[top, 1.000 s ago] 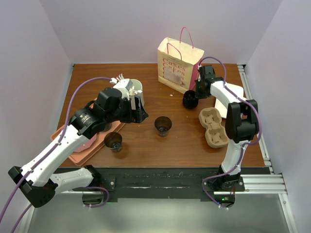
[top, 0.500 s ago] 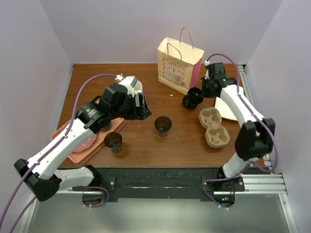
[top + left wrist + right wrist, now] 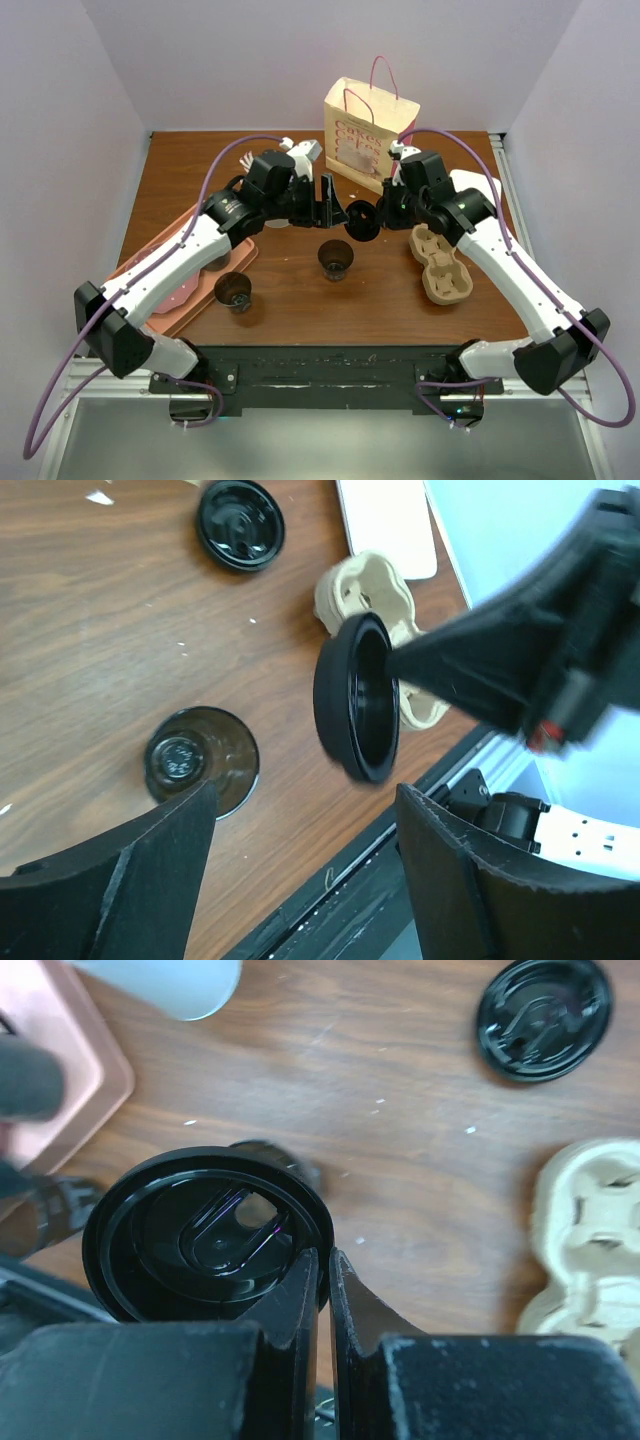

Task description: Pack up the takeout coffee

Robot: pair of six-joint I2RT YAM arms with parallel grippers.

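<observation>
Both arms have swung to mid-frame since 0.5 s ago, and the right gripper (image 3: 374, 214) has lifted the lid (image 3: 361, 219) away from the bag (image 3: 365, 135). In the right wrist view, the right gripper (image 3: 323, 1256) has its 2 fingers nearly together, pinching the lid (image 3: 205, 1235) by its rim. The left gripper (image 3: 335, 204) is spread wide and holds nothing. In the left wrist view the lid (image 3: 357, 695) hangs edge-on above the left gripper (image 3: 305, 790), nearer its right-hand finger and touching neither. The cup (image 3: 335, 258) stands uncovered on the table just below the lid in the top view, at lower left in the left wrist view (image 3: 200, 763). A 2nd lid (image 3: 543, 1005) lies flat at upper right. The carrier (image 3: 442, 262) sits right of centre.
</observation>
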